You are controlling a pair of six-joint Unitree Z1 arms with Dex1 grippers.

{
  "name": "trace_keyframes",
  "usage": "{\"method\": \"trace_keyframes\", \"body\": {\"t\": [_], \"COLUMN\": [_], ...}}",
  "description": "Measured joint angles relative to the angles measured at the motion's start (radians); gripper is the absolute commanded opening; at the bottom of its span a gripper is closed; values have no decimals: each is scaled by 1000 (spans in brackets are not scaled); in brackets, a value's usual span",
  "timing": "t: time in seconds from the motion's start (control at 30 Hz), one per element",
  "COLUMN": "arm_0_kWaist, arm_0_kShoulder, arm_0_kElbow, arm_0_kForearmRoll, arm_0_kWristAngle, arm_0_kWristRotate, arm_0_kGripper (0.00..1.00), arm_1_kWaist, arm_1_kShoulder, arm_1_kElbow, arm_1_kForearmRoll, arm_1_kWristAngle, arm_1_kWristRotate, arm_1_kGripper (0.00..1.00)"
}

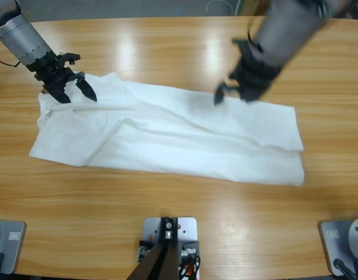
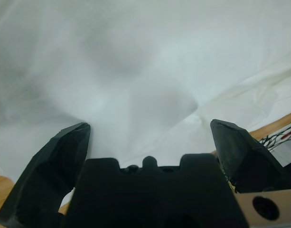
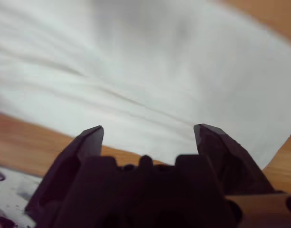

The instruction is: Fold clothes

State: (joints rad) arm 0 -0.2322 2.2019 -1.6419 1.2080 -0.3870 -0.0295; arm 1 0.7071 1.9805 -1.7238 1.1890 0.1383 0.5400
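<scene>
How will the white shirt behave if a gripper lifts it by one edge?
The shirt will probably droop and drag: it lies limp in soft creases and overlapping layers, so it looks floppy, not stiff. It seems thin and light, so a lift may raise one layer only. Pushed, it would likely bunch up on the table rather than slide whole.

One white T-shirt (image 1: pixel 167 137); two arms; one wooden table (image 1: pixel 167 52).

Bright overhead glare streaks the table (image 1: pixel 167 46); one arm (image 1: pixel 284 29) is motion-blurred.

Bare table (image 1: pixel 167 210) rings the T-shirt (image 1: pixel 167 137); both arms overhang it.
</scene>
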Motion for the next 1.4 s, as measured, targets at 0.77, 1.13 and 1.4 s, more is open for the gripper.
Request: {"method": "trace_keyframes", "body": {"t": [0.77, 1.13, 1.4], "arm_0_kWaist": [0, 0, 0], "arm_0_kShoulder": [0, 0, 0], "arm_0_kElbow": [3, 3, 3], "arm_0_kForearmRoll": [0, 0, 0], "arm_0_kWristAngle": [0, 1, 2], "arm_0_kWristRotate": [0, 0, 0], "arm_0_kGripper": [996, 996, 996], "arm_1_kWaist": [126, 128, 129], "arm_1_kShoulder": [497, 626, 642], "arm_1_kElbow": [-877, -901, -901], "arm_1_kForearmRoll": [305, 319, 319], "arm_1_kWristAngle": [210, 209, 176], "arm_1_kWristRotate": [-248, -410, -449], "arm_1_kGripper": [779, 777, 780]}}
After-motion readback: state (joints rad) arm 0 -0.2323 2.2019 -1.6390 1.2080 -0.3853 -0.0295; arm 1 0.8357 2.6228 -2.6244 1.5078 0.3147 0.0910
